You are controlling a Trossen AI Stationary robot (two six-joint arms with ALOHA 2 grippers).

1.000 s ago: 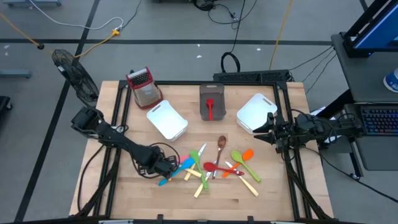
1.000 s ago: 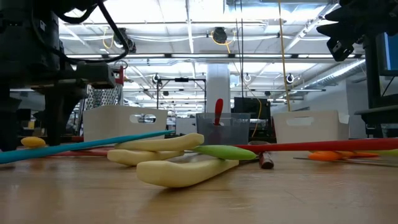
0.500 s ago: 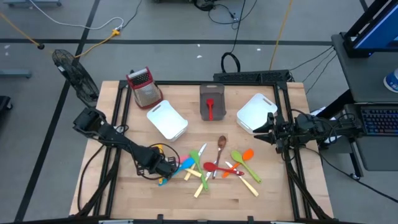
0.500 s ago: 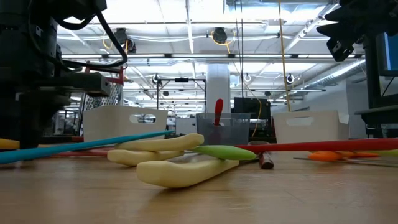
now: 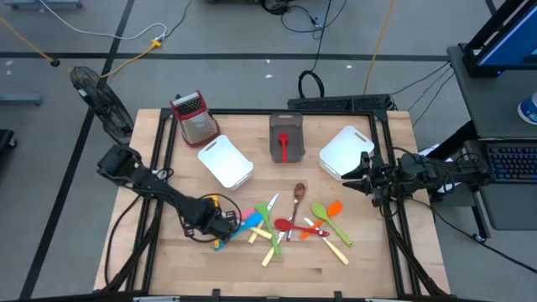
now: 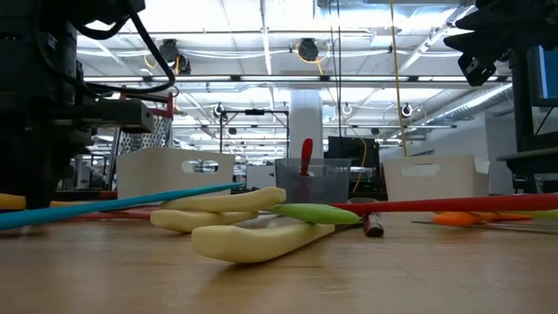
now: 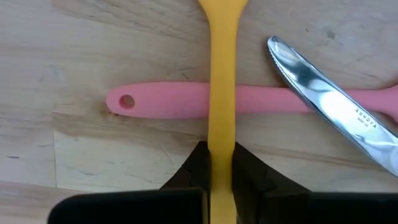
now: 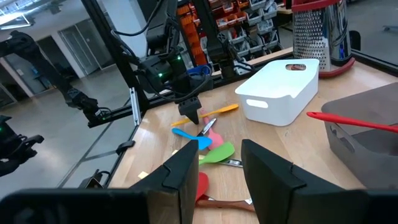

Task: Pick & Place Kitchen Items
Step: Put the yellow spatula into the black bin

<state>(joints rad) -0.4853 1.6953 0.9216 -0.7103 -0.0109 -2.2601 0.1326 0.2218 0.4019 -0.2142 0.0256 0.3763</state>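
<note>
High view: the left gripper [image 5: 225, 225] sits low at the 9 o'clock edge of the utensil pile on the desk [image 5: 277, 273]. The right gripper [image 5: 353, 179] waits at the desk's 3 o'clock side, beside a white bin [image 5: 344, 153]. A second white bin [image 5: 225, 162], a grey bin [image 5: 285, 137] and a box grater [image 5: 195, 117] stand toward 12 o'clock. A brown wooden spoon [image 5: 298, 198] lies at the pile's 12 o'clock edge.

Low view: a blue utensil [image 6: 113, 207], cream handles [image 6: 253, 235] and a green spoon [image 6: 316, 212] rest on the desk.

Left wrist view: the fingers [image 7: 195, 168] are clamped on a yellow utensil handle [image 7: 223, 87], which crosses over a pink handle [image 7: 180, 101]. A knife blade [image 7: 329, 106] overlaps the pink handle.

Right wrist view: the right fingers [image 8: 186, 165] stand moderately apart, holding nothing.
</note>
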